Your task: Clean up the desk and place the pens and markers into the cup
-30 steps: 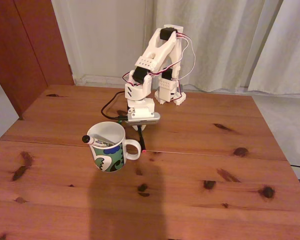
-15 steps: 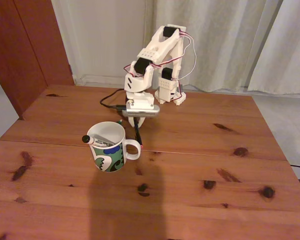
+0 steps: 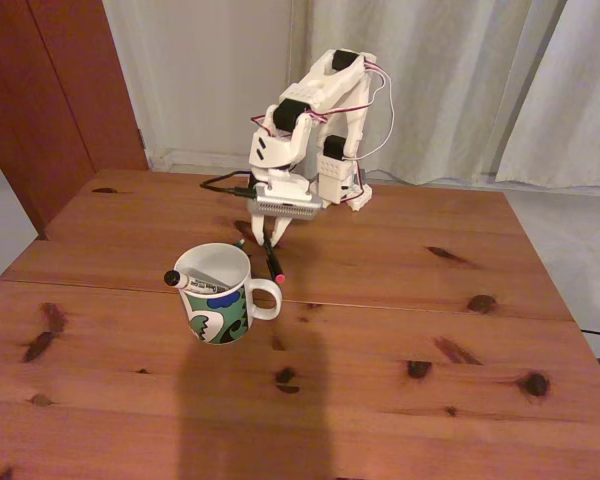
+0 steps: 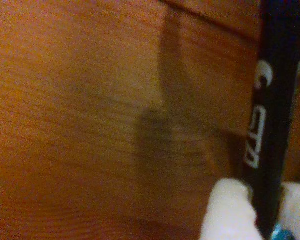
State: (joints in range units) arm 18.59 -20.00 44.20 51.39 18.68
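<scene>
Up comes the arm, and the pen's pink end, which was touching the desk [image 3: 400, 330] a second ago, is now swinging clear of the wood. Below and ahead of the gripper [image 3: 270, 241], toward the camera in the fixed view, the cup [image 3: 218, 296] is standing upright with the white marker [image 3: 192, 283] already leaning inside it, black cap poking over the rim. The gripper is pinching the black pen [image 3: 272, 258] near its upper end, so the shaft is hanging down from the jaws, tilted, pink tip lowest. In the wrist view the white fingertips [image 4: 225, 212] are squeezing the pen's [image 4: 270, 125] barrel from both sides. I'm judging it light, stiff and rather slick, so it could be pivoting or slipping in that grip; a hold nearer the middle would be steadying it better. The cup looks heavy enough to stay put.
</scene>
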